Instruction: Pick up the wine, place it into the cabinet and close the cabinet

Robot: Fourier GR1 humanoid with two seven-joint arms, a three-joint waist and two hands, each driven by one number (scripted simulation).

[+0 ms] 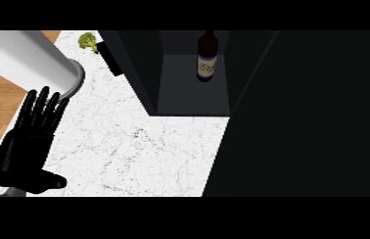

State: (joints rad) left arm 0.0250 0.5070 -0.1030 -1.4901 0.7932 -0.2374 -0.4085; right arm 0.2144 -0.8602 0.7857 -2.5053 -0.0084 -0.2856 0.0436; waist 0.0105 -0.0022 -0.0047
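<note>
The wine bottle [207, 54] carries a pale label whose writing is illegible.

Light is even and fairly bright on the white counter [145, 150] just right of the left hand [33, 135], with no glare and no cast shadows there. The cabinet [188, 91], farther right of the hand, is dim inside; the wine [207, 57] reads dark, only its pale label catching light. The far right is near black, perhaps the cabinet's door, too dark to tell. Edges look soft throughout.
</note>
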